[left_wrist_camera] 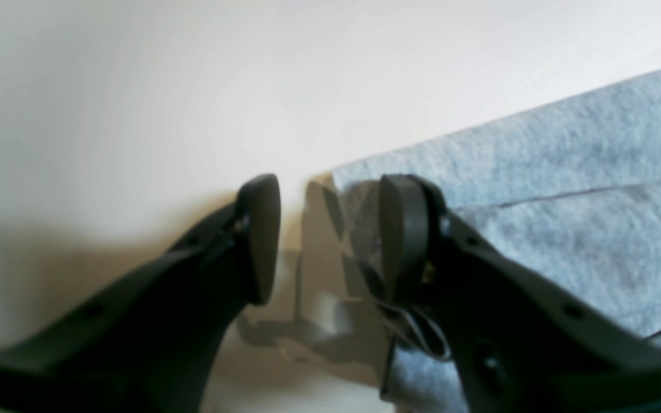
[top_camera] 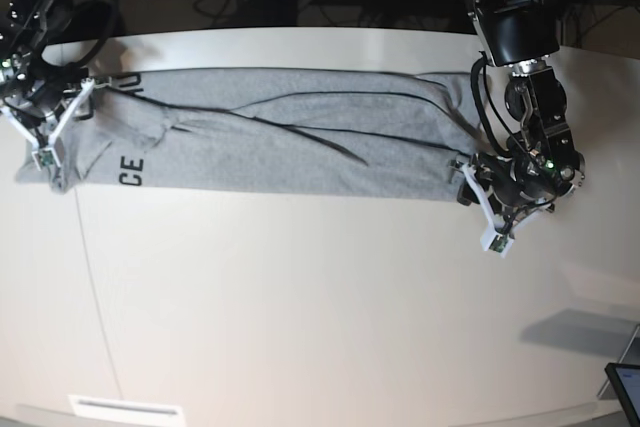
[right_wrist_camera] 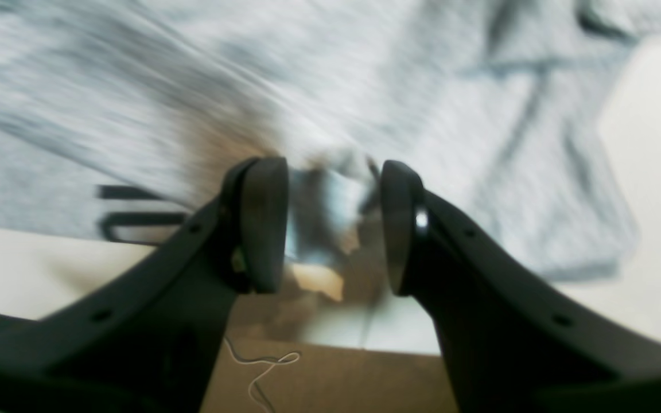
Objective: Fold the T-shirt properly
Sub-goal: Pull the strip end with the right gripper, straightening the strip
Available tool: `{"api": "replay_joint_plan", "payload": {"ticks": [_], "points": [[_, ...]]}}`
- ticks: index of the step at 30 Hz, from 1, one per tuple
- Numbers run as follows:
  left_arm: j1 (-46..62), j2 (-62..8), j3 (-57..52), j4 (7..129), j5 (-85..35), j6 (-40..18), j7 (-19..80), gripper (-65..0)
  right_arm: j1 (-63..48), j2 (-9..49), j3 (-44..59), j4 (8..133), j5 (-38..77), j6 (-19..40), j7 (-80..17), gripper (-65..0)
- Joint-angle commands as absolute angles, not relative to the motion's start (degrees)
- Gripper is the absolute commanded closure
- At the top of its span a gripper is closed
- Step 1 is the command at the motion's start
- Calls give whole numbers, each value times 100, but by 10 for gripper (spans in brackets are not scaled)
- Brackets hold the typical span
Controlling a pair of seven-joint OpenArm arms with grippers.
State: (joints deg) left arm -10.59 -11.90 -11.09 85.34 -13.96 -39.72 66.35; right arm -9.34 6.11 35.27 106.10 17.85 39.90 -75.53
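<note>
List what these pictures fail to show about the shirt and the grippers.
- T-shirt print: base view shows only "CE"; the fold hides the rest.
- Right wrist view: motion blur smears the cloth by the right gripper.
- Left gripper: its black fingers hide the shirt corner.

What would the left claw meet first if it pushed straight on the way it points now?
Probably the corner of the T-shirt: one side of the open left claw sits over its edge, the other over bare table. Depth is unclear.

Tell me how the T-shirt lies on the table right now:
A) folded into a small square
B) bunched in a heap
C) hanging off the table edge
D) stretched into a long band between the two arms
D: in the base view the T-shirt spans from the right gripper to the left gripper.
</note>
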Motion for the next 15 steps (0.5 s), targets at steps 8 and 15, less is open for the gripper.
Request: {"api": "replay_joint_plan", "payload": {"ticks": [8,15], "points": [[-1165,-1244,-1095,8629,-1437,-4000,6536,-272,-840,1174,3407,11257,1815,4000,-6870,-257],[-1156,-1244,-1103,8620,-1437,-4000,6536,-272,-259,1385,2396,11204,1798,4000,-6677,-168]]}}
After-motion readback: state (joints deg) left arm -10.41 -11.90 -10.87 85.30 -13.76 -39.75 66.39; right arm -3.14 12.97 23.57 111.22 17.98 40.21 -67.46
